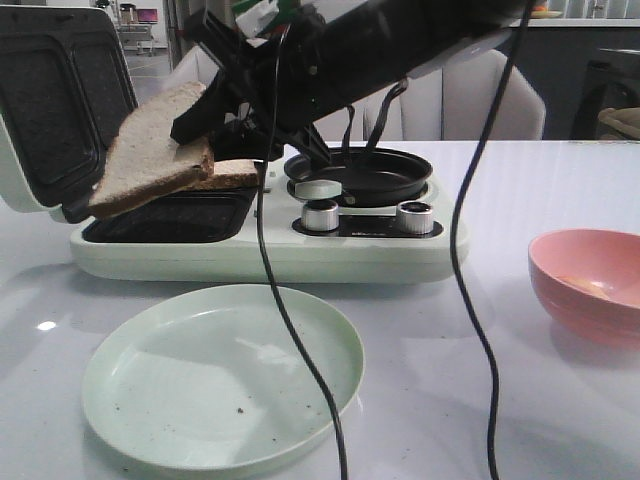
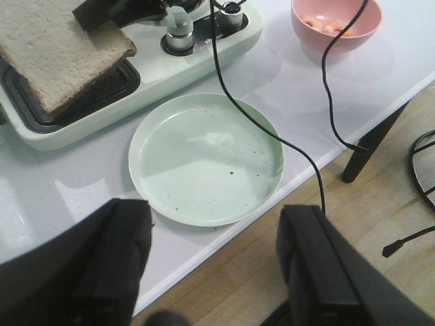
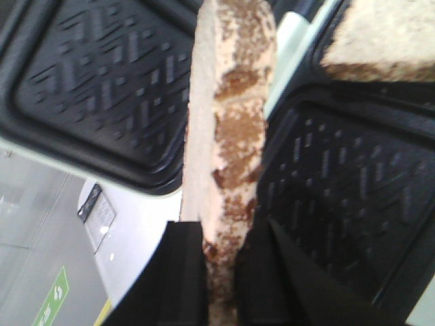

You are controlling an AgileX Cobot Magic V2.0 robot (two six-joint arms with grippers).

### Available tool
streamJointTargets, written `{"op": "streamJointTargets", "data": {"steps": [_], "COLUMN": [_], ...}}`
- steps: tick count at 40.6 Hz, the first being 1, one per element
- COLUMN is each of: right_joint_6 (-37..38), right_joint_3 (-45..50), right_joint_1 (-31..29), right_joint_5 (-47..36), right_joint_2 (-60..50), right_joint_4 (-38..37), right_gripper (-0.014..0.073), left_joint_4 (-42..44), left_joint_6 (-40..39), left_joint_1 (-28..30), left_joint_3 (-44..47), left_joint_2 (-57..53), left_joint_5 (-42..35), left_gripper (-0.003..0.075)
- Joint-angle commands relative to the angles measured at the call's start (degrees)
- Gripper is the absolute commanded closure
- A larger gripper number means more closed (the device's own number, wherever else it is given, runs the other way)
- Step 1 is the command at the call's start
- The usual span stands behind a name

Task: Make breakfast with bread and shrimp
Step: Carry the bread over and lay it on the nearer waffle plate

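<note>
Step in hand: right claw [image 3: 221, 272] clamps one bread slice [image 1: 150, 150] by its crust, tilted above sandwich maker [image 1: 260, 250]; second slice [image 1: 228, 178] on lower plate. Left claw [image 2: 214, 272] gapes, empty. Shrimp [image 2: 325, 26] in pink bowl [image 2: 340, 42]. Next: presumably lay slice on lower plate beside the other.

Front camera faces low across the white table [image 1: 560, 400]; left wrist looks down from higher, both showing the pale green round plate [image 1: 222, 377]; right wrist sits close.
</note>
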Motion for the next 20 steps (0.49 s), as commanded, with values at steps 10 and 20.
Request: {"op": "streamJointTargets", "data": {"steps": [10,20], "right_joint_6": [1.7,1.9], "right_joint_3": [-3.0,-3.0], "right_joint_1": [0.0,0.0], "right_joint_5": [-1.6,-1.9], "right_joint_2": [-1.7,-6.4], "right_joint_4": [2.0,-4.3], "right_gripper": [0.0031,0.0165], "left_joint_4": [-0.1,-0.1], "left_joint_6": [-0.4,-0.4], "left_joint_1": [-0.5,-0.5], "left_joint_3": [-1.5,-1.5], "left_joint_2": [0.1,0.1], "left_joint_5": [-3.9,-3.9], "left_gripper": [0.0265,0.0265]}}
